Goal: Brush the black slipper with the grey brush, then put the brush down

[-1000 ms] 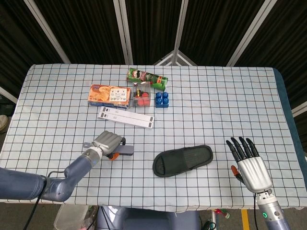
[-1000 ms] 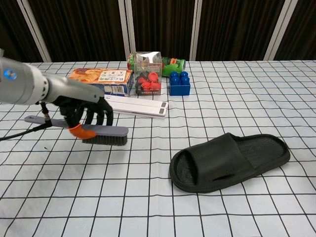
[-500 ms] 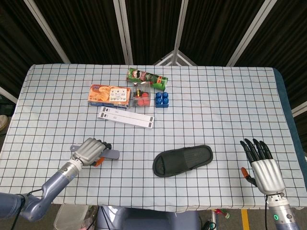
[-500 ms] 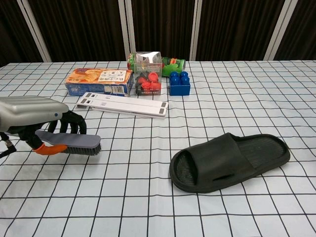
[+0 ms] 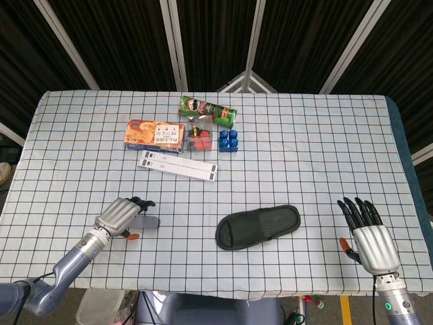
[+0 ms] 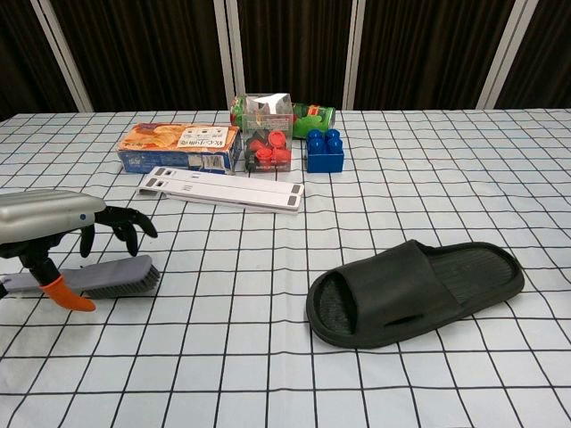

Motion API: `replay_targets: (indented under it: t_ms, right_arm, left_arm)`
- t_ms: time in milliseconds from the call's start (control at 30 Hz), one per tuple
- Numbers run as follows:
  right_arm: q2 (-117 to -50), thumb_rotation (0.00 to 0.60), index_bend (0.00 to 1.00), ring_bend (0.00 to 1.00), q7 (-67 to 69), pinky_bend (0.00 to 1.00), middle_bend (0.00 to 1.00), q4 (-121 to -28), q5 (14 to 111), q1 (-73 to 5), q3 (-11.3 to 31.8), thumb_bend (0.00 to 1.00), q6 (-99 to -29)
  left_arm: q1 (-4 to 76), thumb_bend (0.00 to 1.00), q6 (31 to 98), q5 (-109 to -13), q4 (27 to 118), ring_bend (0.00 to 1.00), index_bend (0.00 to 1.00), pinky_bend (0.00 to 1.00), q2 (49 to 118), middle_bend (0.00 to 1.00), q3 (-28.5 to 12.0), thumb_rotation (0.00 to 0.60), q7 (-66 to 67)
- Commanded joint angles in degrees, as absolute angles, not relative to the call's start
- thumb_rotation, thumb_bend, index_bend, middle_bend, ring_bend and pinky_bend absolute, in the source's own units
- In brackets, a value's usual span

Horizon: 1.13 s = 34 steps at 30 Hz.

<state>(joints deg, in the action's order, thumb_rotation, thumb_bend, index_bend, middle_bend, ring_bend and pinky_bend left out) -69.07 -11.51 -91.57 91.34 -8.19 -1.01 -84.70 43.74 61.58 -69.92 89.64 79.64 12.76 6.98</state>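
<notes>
No text, brand or number can be read for certain in either view. Print is seen on the orange-and-blue cardboard snack box (image 6: 181, 145) as dark lettering on a white panel, but it is too small and blurred to be made out. A face logo is shown on the green cylindrical crisp can (image 5: 208, 111); its brand wording is not legible. Small dark markings are seen on the flat white plastic strip (image 6: 223, 189), unreadable. Nothing is printed on the remaining items.
</notes>
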Motion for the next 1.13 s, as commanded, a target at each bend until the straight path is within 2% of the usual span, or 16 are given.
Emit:
replay_targets:
  t_ms: [33,200,333,433,467,567,667,767,900,1133]
  right_arm:
    - [-69.1,0.6,0.0,0.0,-11.5,0.09,0.1,-91.5,91.3,-8.2,-0.9,0.38,-84.5]
    - [-68.9,0.6,0.0,0.0,-11.3,0.09,0.1,-91.5,91.1,-7.8,-0.5,0.38,-84.9]
    - [-68.5,0.6,0.0,0.0,-11.0,0.09,0.1,-91.5,91.1,-7.3,-0.2,0.38,-85.8]
    - [-67.9,0.6,0.0,0.0,-10.9,0.08,0.09,-91.2,91.0,-6.6,0.2,0.38,-87.0]
    - [-67.5,0.6,0.0,0.0,-11.0,0.07,0.09,-91.1,90.6,-6.3,0.3,0.38,-87.2]
    - [-66.5,0.6,0.0,0.0,-11.7,0.04,0.05,-92.2,87.9,-5.9,0.8,0.38,-85.9]
    - [-65.5,0.6,0.0,0.0,-12.6,0.01,0.03,-93.9,84.9,-5.9,1.3,0.38,-84.0]
    - [-64.8,0.6,0.0,0.0,-13.4,0.0,0.02,-95.3,83.3,-5.6,1.5,0.38,-83.4]
    - [-64.0,0.6,0.0,0.0,-14.1,0.0,0.0,-97.0,82.9,-5.0,1.3,0.38,-83.7]
    - [-63.6,0.6,0.0,0.0,-14.9,0.0,0.0,-97.9,83.3,-4.4,1.2,0.38,-84.4]
  left_arm:
    - [43.3,0.09,60.6,-70.7,90.5,0.1,0.06,0.34,78.7,0.13,12.0,0.597,6.0]
    - [42.2,0.08,61.2,-73.3,92.9,0.1,0.05,0.31,76.0,0.1,10.3,0.545,2.9]
    - [39.4,0.08,66.7,-78.1,98.0,0.07,0.04,0.26,70.8,0.09,9.7,0.534,-0.3]
    - [33.4,0.08,76.6,-84.2,101.2,0.01,0.0,0.18,65.4,0.05,12.0,0.535,-0.8]
    - [29.4,0.08,82.2,-86.9,101.0,0.0,0.0,0.14,63.9,0.02,14.0,0.537,0.6]
    - [19.6,0.08,94.0,-88.9,97.4,0.0,0.0,0.05,64.5,0.0,15.8,0.57,4.7]
    - [11.6,0.08,102.9,-87.8,93.9,0.0,0.0,0.02,67.1,0.0,15.0,0.595,5.5]
    - [7.7,0.07,106.4,-86.0,91.5,0.0,0.0,0.01,68.8,0.0,13.2,0.6,4.5]
    - [6.4,0.03,107.1,-86.3,91.1,0.0,0.0,0.0,67.6,0.0,11.8,0.6,5.8]
    - [6.1,0.03,103.7,-87.0,91.1,0.0,0.0,0.0,67.0,0.0,11.4,0.6,8.4]
